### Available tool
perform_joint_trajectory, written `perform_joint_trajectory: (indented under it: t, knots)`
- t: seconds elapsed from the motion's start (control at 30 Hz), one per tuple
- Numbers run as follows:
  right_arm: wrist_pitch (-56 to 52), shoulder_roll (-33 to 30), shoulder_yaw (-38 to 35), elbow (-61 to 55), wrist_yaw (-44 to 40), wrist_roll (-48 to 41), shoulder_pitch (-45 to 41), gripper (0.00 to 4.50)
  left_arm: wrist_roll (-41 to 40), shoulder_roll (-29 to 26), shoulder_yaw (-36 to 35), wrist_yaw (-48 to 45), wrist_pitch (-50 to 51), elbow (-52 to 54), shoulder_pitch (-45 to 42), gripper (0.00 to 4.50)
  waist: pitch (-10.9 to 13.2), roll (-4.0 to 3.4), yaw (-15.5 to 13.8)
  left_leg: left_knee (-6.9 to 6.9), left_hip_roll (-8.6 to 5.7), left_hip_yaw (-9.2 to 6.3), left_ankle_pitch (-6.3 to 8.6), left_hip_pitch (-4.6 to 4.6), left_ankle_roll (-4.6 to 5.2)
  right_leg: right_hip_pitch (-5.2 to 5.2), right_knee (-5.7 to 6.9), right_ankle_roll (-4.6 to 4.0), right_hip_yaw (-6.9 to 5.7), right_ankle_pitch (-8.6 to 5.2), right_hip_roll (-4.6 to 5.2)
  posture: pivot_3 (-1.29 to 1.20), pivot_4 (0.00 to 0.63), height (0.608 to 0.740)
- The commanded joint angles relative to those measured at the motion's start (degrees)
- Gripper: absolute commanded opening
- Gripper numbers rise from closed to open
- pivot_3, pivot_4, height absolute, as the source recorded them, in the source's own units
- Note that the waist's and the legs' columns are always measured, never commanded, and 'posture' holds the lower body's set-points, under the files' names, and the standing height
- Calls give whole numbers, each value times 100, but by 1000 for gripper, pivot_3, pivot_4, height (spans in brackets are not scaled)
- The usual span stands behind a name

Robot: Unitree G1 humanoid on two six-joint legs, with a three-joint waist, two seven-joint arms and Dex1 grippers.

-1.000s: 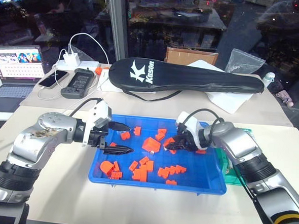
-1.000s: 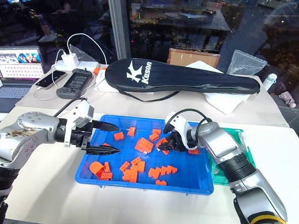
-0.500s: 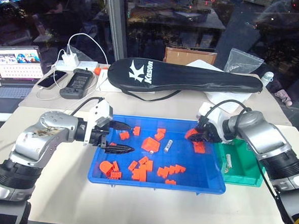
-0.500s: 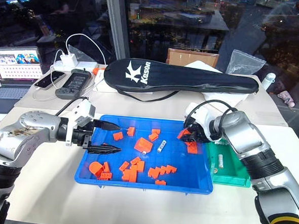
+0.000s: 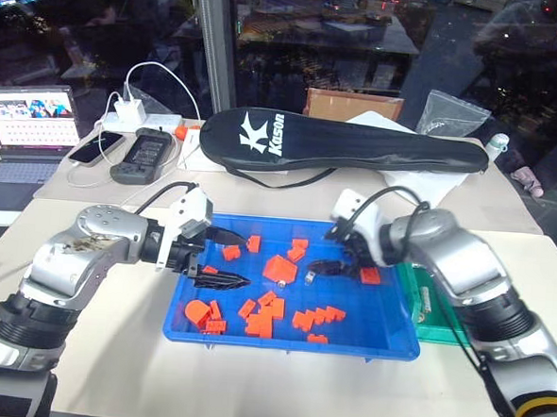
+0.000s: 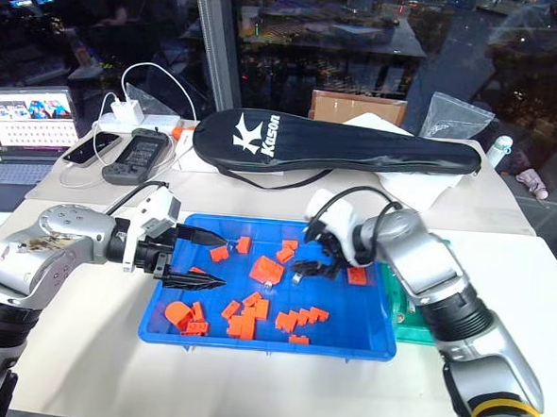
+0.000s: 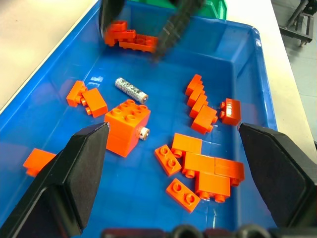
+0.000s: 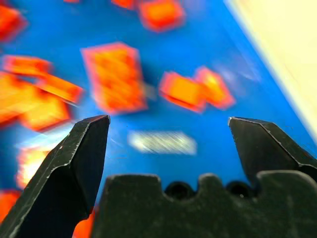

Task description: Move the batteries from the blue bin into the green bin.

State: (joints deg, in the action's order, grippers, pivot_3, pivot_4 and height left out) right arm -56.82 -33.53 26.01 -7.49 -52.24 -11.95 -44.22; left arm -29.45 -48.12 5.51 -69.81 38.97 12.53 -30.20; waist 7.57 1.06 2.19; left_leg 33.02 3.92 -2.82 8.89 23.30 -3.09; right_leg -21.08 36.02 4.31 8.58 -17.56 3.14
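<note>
The blue bin (image 5: 289, 344) sits mid-table, holding several orange bricks (image 5: 280, 268) and batteries. One battery (image 7: 131, 89) lies loose on the bin floor. Another battery (image 7: 143, 132) pokes out beside a big orange brick (image 7: 127, 124). My right gripper (image 5: 337, 257) hovers open just above the loose battery (image 8: 162, 142), with nothing between its fingers. At the bin's left side my left gripper (image 5: 223, 258) hangs open and empty over the bricks. The green bin (image 5: 434, 324) stands against the blue bin's right edge, partly hidden by my right arm, with one battery (image 5: 425, 299) inside.
A black racket bag (image 5: 349, 145) lies across the table behind the bins. A laptop (image 5: 33, 123), phone (image 5: 101, 147), black remote (image 5: 145, 155) and white charger (image 5: 130, 112) crowd the far left. A cardboard box (image 5: 354, 103) and plastic bag (image 5: 455, 113) sit at the back.
My right gripper swung from the blue bin out to the green bin's edge, then back left over the blue bin, and opened wide. The left arm stayed still.
</note>
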Motion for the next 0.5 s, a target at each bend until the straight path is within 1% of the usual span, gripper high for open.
perform_joint_trajectory:
  t: [0.03,0.1,0.17,0.3,0.5]
  knots:
    - [379,269,98,674,293,335,-114,4453,-11,-89,-109,-35,-84,114,-85,4500,0,0,0,1,0,0,0,2,-1,-1,0,0,0,0,0,0,150,740]
    - [380,459,-24,990,465,368,-188,4453,-13,-98,-127,-20,-65,130,-66,4500,0,0,8,0,0,0,-1,0,-1,-1,2,0,0,0,-1,0,150,740]
    - [357,500,-101,1084,495,370,-226,4453,-33,-118,-161,-12,-38,144,-62,4500,0,0,20,-2,1,0,-1,1,-1,-3,4,-1,0,1,-1,0,150,740]
    - [249,372,-167,911,416,336,-230,4453,-52,-175,-204,-15,-20,177,-23,4500,0,0,22,-4,1,-1,-1,0,-1,-2,6,-10,0,6,-2,0,150,740]
    - [49,189,-357,685,464,311,-193,4453,-68,-207,-199,-13,-29,175,-7,4500,0,0,21,-4,1,-1,-1,-1,-1,-2,5,-1,0,1,-1,0,150,740]
